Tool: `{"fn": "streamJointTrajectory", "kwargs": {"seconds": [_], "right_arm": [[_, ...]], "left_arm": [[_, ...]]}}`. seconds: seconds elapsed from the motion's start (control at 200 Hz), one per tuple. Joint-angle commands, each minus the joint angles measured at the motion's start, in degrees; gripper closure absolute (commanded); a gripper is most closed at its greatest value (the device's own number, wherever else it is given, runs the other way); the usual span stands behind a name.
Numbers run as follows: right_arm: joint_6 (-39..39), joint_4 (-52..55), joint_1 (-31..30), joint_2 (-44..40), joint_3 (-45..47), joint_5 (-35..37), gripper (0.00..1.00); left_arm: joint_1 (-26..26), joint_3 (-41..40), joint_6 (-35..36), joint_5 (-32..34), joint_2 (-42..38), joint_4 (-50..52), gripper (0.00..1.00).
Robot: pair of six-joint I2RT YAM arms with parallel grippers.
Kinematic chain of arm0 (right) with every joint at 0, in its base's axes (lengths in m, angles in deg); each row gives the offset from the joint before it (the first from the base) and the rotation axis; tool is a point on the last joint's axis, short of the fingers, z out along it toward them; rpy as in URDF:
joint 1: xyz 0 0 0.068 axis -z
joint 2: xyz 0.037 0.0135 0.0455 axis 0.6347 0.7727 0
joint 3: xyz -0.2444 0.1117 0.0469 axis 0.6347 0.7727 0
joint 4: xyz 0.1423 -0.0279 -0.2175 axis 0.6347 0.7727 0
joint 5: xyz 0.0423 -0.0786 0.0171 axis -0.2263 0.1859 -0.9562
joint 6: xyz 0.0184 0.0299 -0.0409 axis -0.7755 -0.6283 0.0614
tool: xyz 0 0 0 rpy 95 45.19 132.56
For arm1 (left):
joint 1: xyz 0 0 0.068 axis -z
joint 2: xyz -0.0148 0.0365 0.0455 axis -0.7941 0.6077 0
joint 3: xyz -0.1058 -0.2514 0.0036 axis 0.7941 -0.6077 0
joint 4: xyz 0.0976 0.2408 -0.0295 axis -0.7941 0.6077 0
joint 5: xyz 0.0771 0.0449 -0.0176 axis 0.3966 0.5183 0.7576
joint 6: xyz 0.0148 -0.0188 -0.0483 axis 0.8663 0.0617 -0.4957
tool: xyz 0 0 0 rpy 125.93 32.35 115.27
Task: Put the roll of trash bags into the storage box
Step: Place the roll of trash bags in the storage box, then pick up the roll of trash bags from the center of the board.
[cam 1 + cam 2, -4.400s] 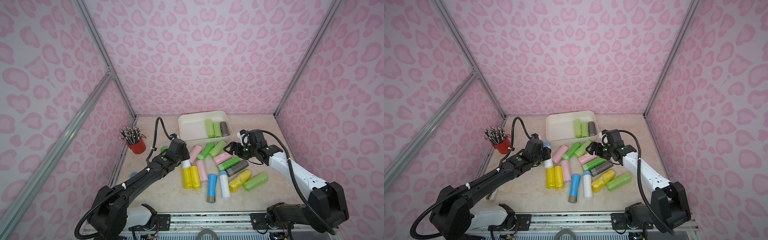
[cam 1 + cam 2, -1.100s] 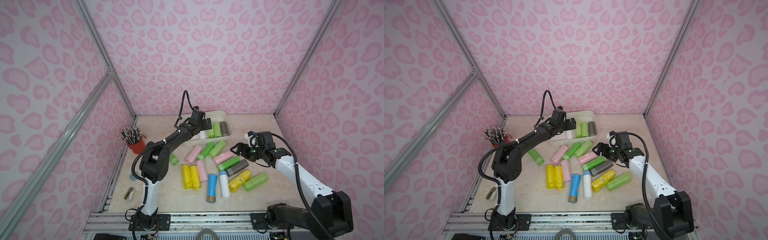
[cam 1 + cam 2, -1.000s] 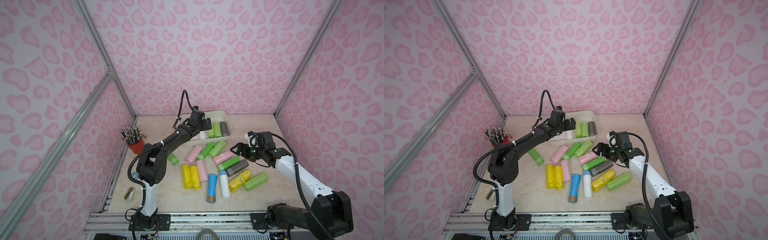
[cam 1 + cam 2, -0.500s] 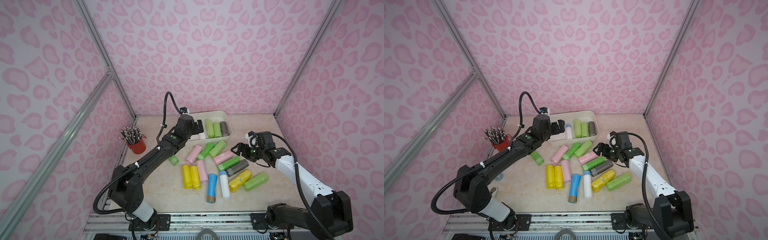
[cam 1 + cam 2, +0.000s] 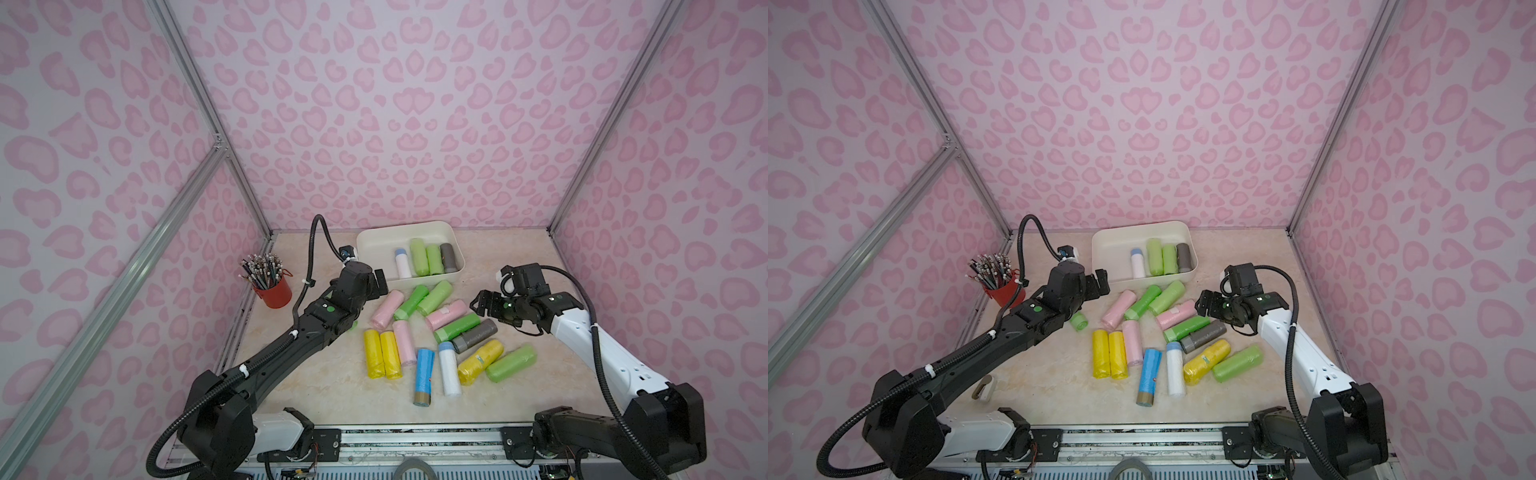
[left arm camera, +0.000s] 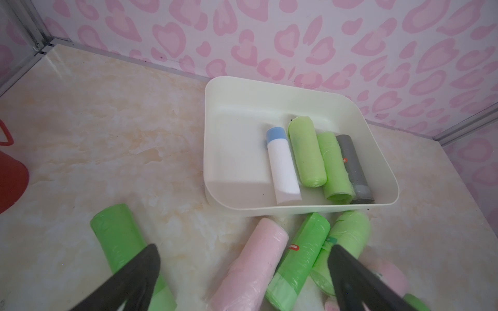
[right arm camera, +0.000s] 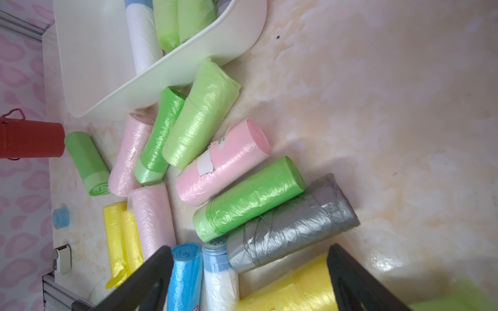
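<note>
Pink heart-print walls (image 5: 415,124) around a marbled table (image 5: 332,395) – in both top views the box (image 5: 376,255) sits at the back holding four rolls (image 5: 419,257), the loose rolls (image 5: 446,313) scattered just before it. My left gripper (image 5: 379,279) hangs near the box's front corner, my right gripper (image 5: 478,304) beside the pile. Left wrist: fingers (image 6: 134,277) spread wide, empty, above a pink roll (image 6: 250,266). Right wrist: fingers (image 7: 145,277) released too – a blue roll (image 7: 186,272) and a white roll (image 7: 219,280) below them, nothing held
</note>
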Motion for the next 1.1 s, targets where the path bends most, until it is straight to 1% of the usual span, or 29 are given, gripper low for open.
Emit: {"fn": "streamJointTrajectory", "kwargs": {"seconds": [0.0, 0.22, 0.33, 0.67, 0.805, 0.951, 1.096], "right_arm": [[0.59, 2.99, -0.08, 0.16, 0.1, 2.56, 0.09], [-0.38, 5.92, 0.16, -1.79, 2.15, 4.33, 0.09], [-1.44, 6.98, 0.89, -2.64, 3.57, 3.71, 0.09], [-5.01, 9.83, 2.85, -7.92, 8.43, 3.42, 0.09], [-6.62, 9.87, 3.75, -8.79, 10.58, 2.86, 0.09], [-9.03, 9.97, 4.78, -10.14, 12.59, 3.69, 0.06], [-11.53, 11.15, 6.59, -12.0, 13.66, 5.5, 0.04]], "left_arm": [[0.54, -1.28, -0.64, 0.61, -1.82, 1.89, 0.01], [2.01, -5.86, -0.57, -3.19, -6.28, 1.83, 0.0], [2.18, -8.51, -0.65, -4.61, -8.57, 1.03, 0.0], [2.19, -16.88, -0.17, -12.19, -16.53, -4.8, 0.01], [2.18, -18.7, -0.47, -15.59, -17.85, -6.41, 0.01], [2.19, -19.91, -0.17, -19.81, -18.51, -8.5, 0.0], [2.19, -19.43, 1.15, -24.61, -17.14, -10.66, 0.0]]}}
